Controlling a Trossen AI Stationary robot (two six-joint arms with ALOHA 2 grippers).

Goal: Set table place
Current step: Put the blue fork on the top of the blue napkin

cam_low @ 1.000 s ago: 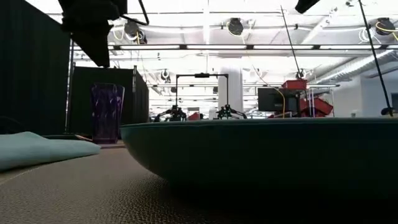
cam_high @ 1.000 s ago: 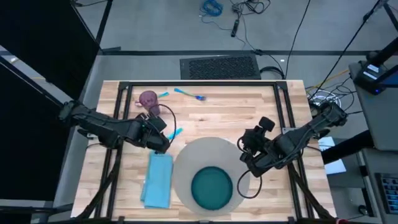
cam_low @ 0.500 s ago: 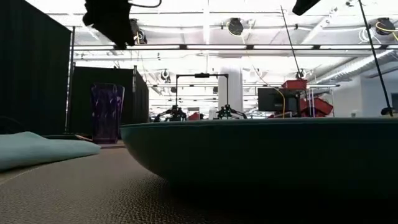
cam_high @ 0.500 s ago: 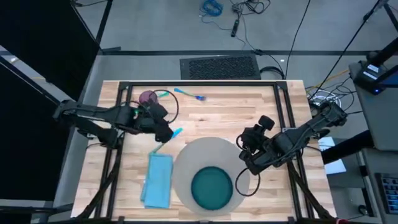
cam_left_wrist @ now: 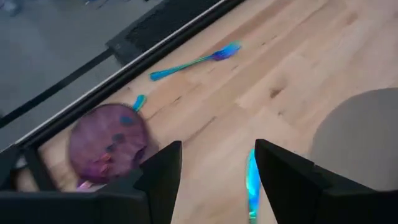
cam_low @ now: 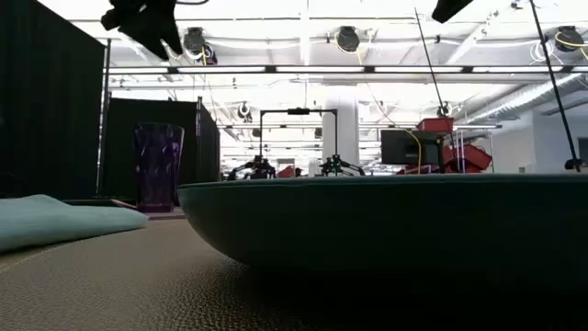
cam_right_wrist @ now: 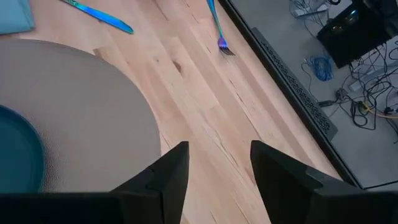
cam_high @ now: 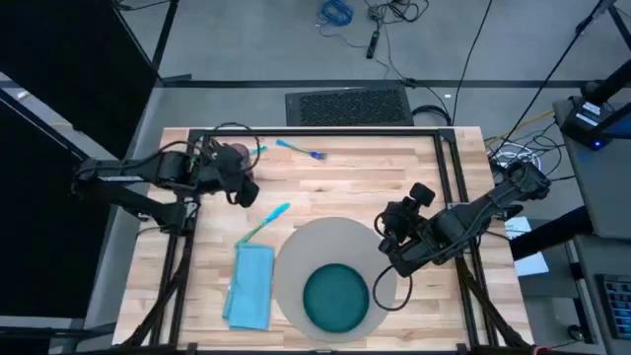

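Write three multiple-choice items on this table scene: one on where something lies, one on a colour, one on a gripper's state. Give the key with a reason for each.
1. Where does the teal plate sit?
A. on the grey placemat
B. on the blue napkin
C. on bare wood at the table's far edge

2. What colour is the cup at the table's far left corner?
A. yellow
B. purple
C. white

3. How does the left gripper stand?
A. shut on the fork
B. shut on the napkin
C. open, holding nothing

Key: 1 A, the high view shows the plate inside the placemat's round outline. 2 B, the cup shows purple in the high, low and left wrist views. 3 C, the left wrist view shows its fingers apart with nothing held between them, near the cup.
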